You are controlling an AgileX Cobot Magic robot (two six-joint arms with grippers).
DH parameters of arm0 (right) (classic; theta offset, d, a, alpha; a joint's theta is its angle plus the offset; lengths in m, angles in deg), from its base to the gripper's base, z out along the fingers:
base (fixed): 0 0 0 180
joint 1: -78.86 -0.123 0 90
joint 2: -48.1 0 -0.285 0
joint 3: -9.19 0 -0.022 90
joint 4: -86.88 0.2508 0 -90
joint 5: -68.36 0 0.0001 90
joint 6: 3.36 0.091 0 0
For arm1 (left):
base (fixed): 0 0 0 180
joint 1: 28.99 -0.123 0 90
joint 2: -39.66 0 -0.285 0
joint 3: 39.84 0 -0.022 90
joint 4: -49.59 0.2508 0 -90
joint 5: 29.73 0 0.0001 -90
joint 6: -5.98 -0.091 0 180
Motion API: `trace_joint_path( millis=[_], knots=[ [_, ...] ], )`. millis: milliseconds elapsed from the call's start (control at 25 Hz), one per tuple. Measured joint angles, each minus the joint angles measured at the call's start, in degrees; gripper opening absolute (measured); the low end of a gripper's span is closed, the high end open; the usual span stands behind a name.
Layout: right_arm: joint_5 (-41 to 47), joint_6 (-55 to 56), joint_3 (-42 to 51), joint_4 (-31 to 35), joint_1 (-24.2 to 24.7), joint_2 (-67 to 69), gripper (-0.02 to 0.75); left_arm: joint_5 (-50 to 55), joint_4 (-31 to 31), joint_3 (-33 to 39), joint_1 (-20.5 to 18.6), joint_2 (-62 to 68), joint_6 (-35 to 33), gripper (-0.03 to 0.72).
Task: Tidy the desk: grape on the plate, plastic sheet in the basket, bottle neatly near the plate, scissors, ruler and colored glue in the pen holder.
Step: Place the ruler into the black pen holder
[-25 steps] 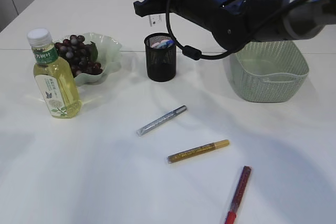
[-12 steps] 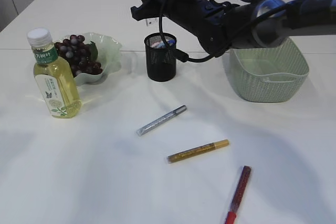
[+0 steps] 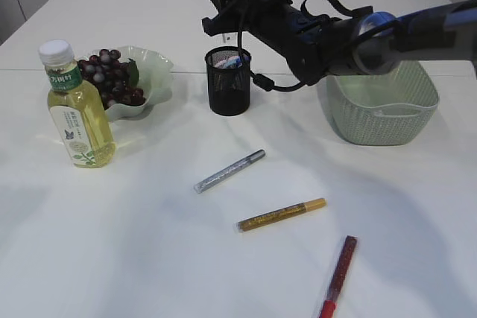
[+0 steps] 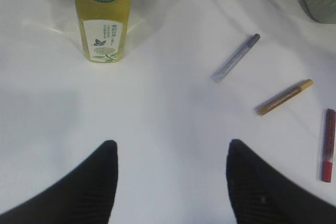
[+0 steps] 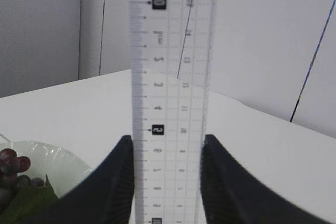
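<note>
- White surface (image 3: 149,258): carries all items;
- Basket (image 3: 381,102): at right, beside the pen holder (image 3: 228,81);
- Right tool (image 5: 167,182): pinching the clear ruler (image 5: 170,103) upright above the pen holder;
- Left tool (image 4: 170,182): spread, holding nothing;
- Bottle (image 3: 77,109): in front of the grape plate (image 3: 145,80);
- Three glue pens (image 3: 282,214): lying loose.

exterior: slanted down from front | left wrist: looks down, shares bottle (image 4: 101,17) | right wrist: level, close on ruler (image 5: 170,108)

Three pens (image 3: 281,214) across open mid-table
</note>
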Motion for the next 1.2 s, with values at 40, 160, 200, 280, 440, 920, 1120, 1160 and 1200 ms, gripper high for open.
trace_joint_path(
  millis=[40,160,200,280,440,920,1120,1160,1200],
  knots=[
    [0.0,0.0,-0.43,0.0,0.0,0.54,0.302,0.0,0.0,0.0,0.0,0.0,0.0,0.477],
    [0.0,0.0,-0.53,0.11,0.23,1.37,0.302,0.0,0.0,0.0,0.0,0.0,0.0,0.477],
    [0.0,-0.11,-0.53,0.11,0.23,1.37,0.302,0.0,0.0,0.0,0.0,0.0,0.0,0.477],
    [0.0,-0.1,-0.53,0.11,0.23,1.59,0.302,0.0,0.0,0.0,0.0,0.0,0.0,0.477],
    [0.0,-0.1,-0.95,0.11,0.23,2.79,0.302,0.0,0.0,0.0,0.0,0.0,0.0,0.477],
    [-0.22,2.15,-1.0,0.11,0.23,4.72,0.302,-0.13,0.12,0.0,0.0,0.1,0.0,0.477],
    [-0.34,2.19,-1.0,0.11,0.23,4.72,0.302,-0.16,0.21,0.0,0.0,0.1,0.0,0.477],
    [-0.34,2.28,-1.0,0.11,0.23,4.72,0.302,-0.26,0.21,0.0,0.0,0.1,0.0,0.477],
    [-0.34,2.28,-1.0,0.11,0.23,4.72,0.302,-0.26,0.21,0.0,0.0,0.1,0.0,0.477]
  ],
)
